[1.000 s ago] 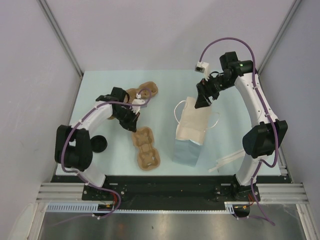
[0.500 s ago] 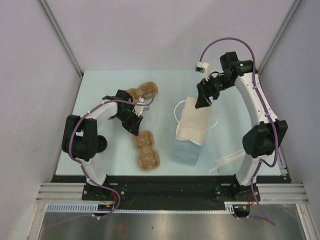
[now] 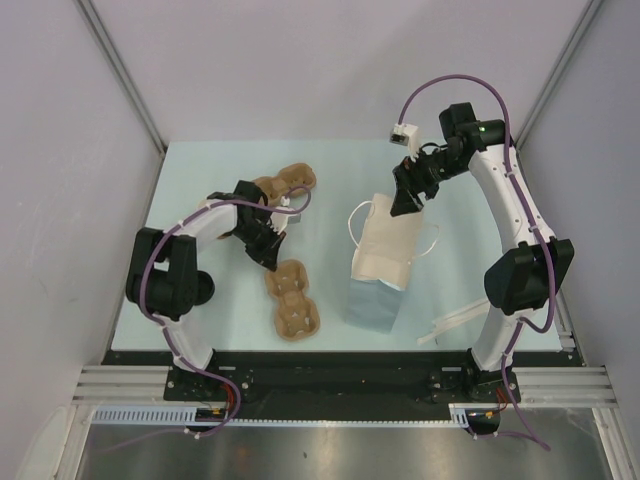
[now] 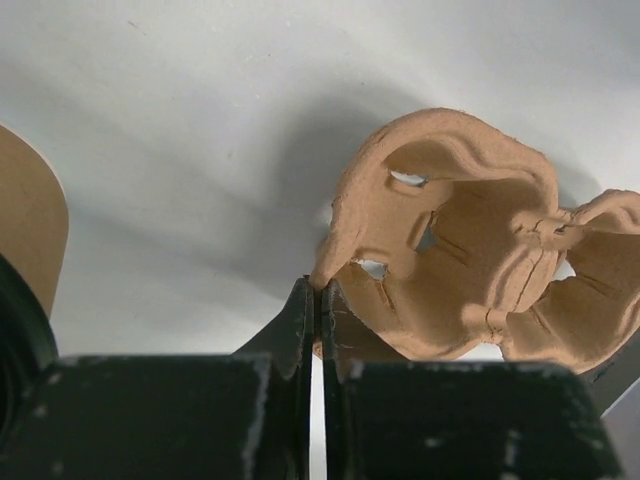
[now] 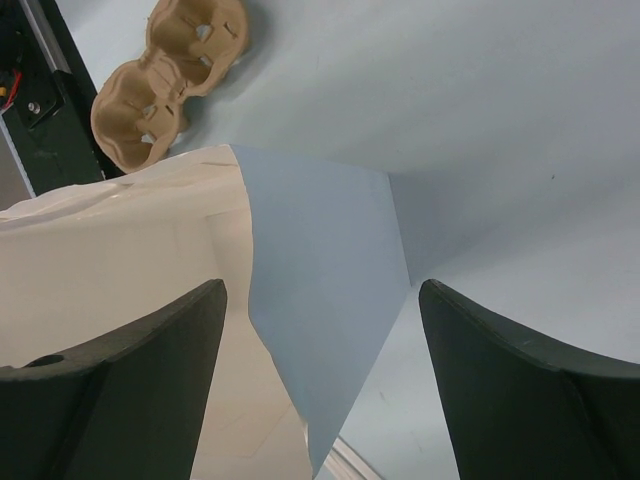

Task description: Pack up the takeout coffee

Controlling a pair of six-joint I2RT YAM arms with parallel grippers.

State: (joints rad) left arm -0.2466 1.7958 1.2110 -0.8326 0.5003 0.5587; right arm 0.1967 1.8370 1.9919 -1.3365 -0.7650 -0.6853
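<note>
left tool point(image 4: 318, 288): closed, tips on the cup carrier point(image 4: 470, 300) rim, pinch unclear, likely lowering it | right tool point(image 5: 320, 295): open astride the bag point(image 5: 320, 230) mouth, probably to grip it | coffee cup point(image 4: 28, 215): apparently just left of left tool, unpacked

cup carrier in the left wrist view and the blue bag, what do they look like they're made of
Cup carrier: looks like moulded paper pulp in a matte tan. The surface is rough and fibrous, with soft rounded rims and punched slots.
Bag: seems to be paper, smooth and matte, light blue outside and cream inside. It holds crisp, straight folds.
</note>
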